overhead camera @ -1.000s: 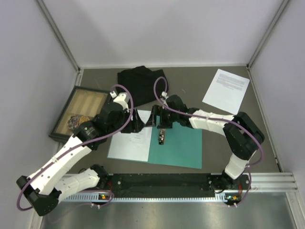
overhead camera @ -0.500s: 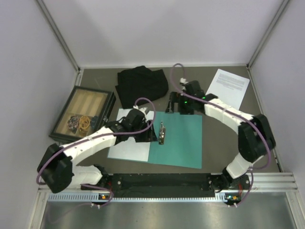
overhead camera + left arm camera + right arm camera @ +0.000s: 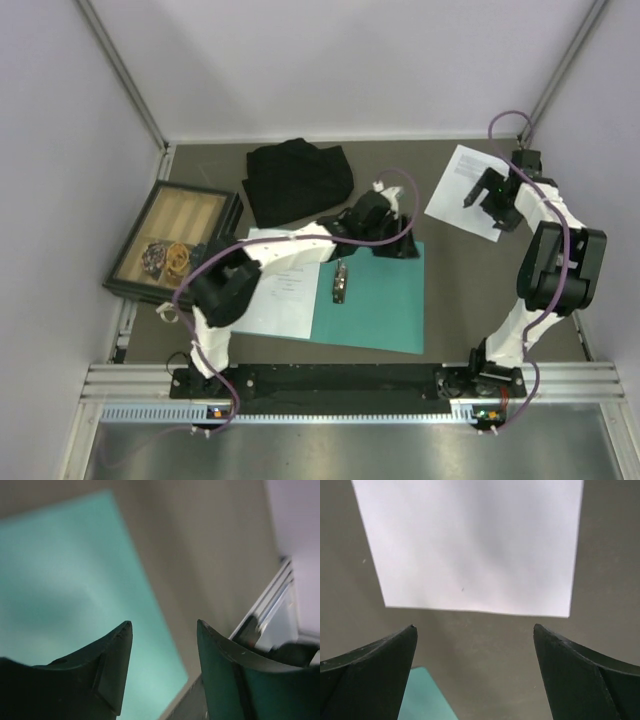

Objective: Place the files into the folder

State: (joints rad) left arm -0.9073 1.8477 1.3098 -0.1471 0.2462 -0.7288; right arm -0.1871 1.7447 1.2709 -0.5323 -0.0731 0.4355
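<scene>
The teal folder (image 3: pixel 375 300) lies open near the table's front, with a metal clip (image 3: pixel 341 282) at its spine. One file (image 3: pixel 275 295) lies flat just left of the clip. The other file (image 3: pixel 478 175) lies on the table at the back right. My left gripper (image 3: pixel 400 245) hovers over the folder's far right corner, open and empty; its wrist view shows the folder (image 3: pixel 75 580) under my left gripper (image 3: pixel 165 625). My right gripper (image 3: pixel 472 198) stands wide open above the near edge of that second file (image 3: pixel 470 545), holding nothing. A corner of the folder (image 3: pixel 425 700) shows below my right gripper (image 3: pixel 475 627).
A black cloth (image 3: pixel 298 178) lies at the back centre. A dark-framed wooden tray (image 3: pixel 175 215) with small items (image 3: pixel 165 257) sits at the left. Walls close in on both sides, and a metal rail (image 3: pixel 350 385) runs along the near edge.
Both grippers have left the clip at the spine. The left arm swung right to the folder's far corner. The right arm moved back and right to the second file and opened wider.
</scene>
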